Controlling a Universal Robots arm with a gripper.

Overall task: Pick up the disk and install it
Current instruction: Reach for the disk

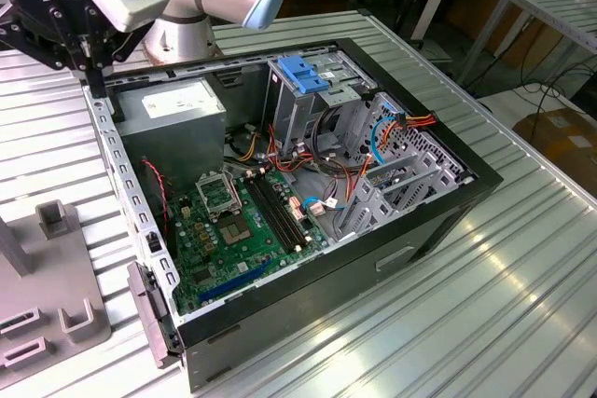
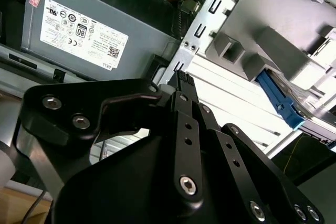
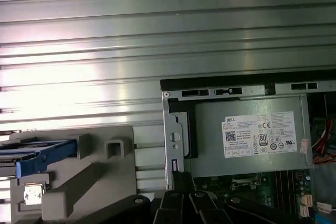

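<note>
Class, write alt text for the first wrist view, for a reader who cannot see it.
The gripper, jaws shut and empty, hangs over the edge of an open computer case beside its power supply. Nearby on the ribbed metal table, the disk sits in a grey holder.

The disk [image 3: 42, 153] lies on a grey holder [image 3: 100, 182].
</note>
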